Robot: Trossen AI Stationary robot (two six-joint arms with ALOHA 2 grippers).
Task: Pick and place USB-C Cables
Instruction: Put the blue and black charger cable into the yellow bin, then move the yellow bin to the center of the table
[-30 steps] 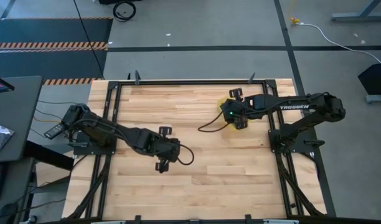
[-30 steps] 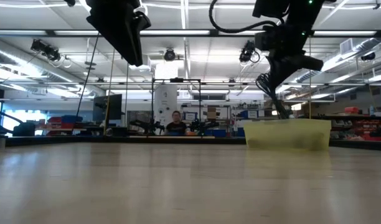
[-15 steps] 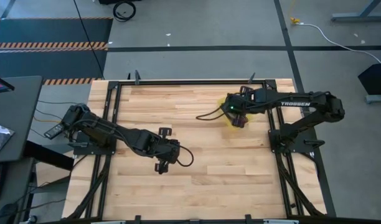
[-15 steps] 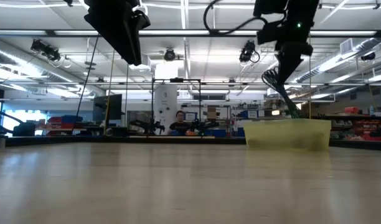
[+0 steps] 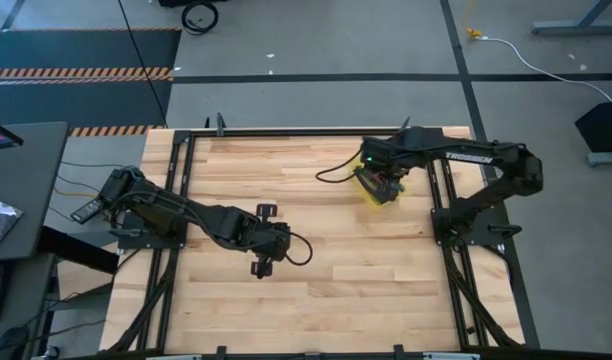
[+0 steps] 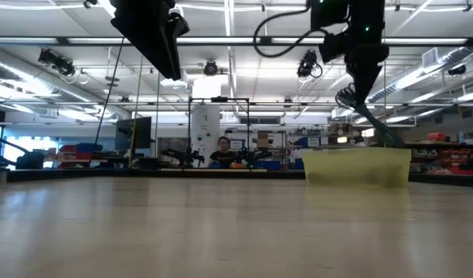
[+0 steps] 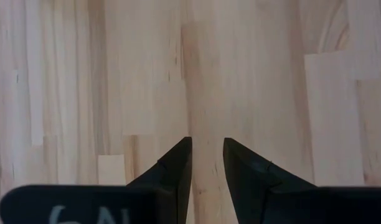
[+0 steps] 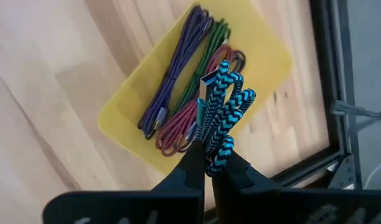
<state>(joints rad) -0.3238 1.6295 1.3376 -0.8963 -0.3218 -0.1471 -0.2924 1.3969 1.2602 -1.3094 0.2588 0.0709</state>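
My right gripper (image 8: 209, 163) is shut on the teal USB-C cable (image 8: 220, 106) above the small yellow tray (image 8: 265, 56), near the table's far right corner (image 5: 378, 182). In the tray lie a purple-blue bundle (image 8: 175, 71), a green one (image 8: 214, 50) and a magenta one (image 8: 181, 127); a second purple-blue one I cannot make out. In the low view the teal cable (image 6: 369, 117) slants down from the gripper behind the tray's wall (image 6: 356, 166). My left gripper (image 7: 206, 146) hangs narrowly open over bare wood at the table's middle (image 5: 262, 255). My right gripper pinches the folded teal bundle near one end (image 8: 216, 149) between its two fingers, several strands together. The fingers come from above, pointing down. The bundle hangs below them, slanting; its lower end (image 6: 389, 140) dips behind the tray's wall, and whether it rests there I cannot tell.
A black metal frame (image 5: 286, 130) runs along the table's edges, close beside the tray on the right (image 8: 330, 74). Bare wooden boards (image 5: 316, 300) lie between the two arms and toward the near edge. A person (image 6: 223, 147) stands far off in the room.
My right gripper has turned above the tray and risen a little, staying shut. The hanging teal cable has swung with it, and its lower end now lies farther along the tray. My left arm has kept still.
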